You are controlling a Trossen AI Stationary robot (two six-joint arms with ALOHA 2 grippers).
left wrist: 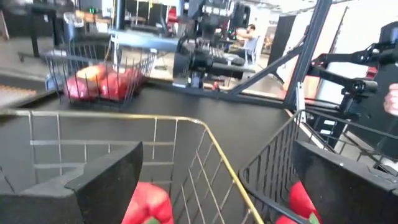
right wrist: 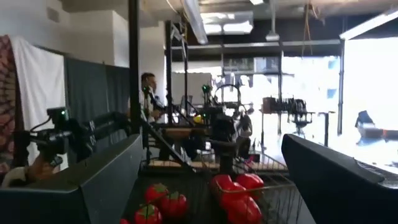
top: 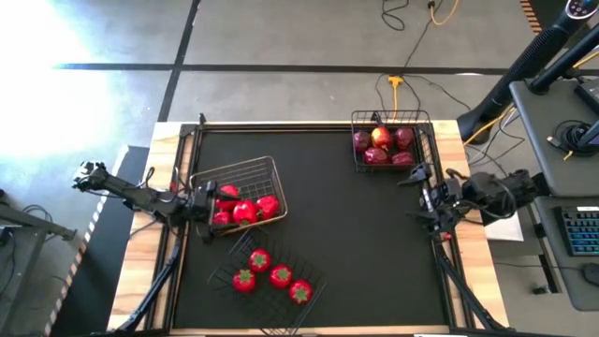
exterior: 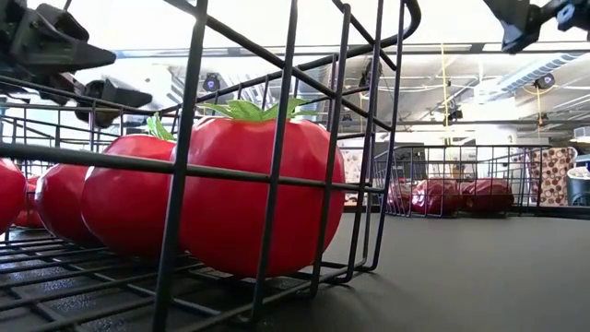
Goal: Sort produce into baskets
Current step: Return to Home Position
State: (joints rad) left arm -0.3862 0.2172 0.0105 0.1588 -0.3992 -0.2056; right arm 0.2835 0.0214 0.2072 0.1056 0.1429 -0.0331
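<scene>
Worktop (top: 365,243): we note a matt black covering, even and unreflective. Pale bare wood edge (top: 138,281) shows along its sides.

3 baskets, all thin metal wire. Tomato basket (exterior: 189,138): dark wire, smooth, with a dull sheen. Pepper basket (left wrist: 205,127): its wire looks brassy to us in the left wrist view. Apple basket (top: 391,117): dark wire.

Tomatoes (exterior: 249,194): smooth, glossy red skin, plastic-looking, soft highlights. Apples (exterior: 438,196): dark red, shiny. Peppers (top: 245,211): bright red, glossy.

Left tool (left wrist: 214,186): fingers (left wrist: 93,186) matt dark, plastic by our reading. Right tool (right wrist: 211,186): same finish.

Floor (top: 281,37): grey, smooth, concrete-looking.
</scene>
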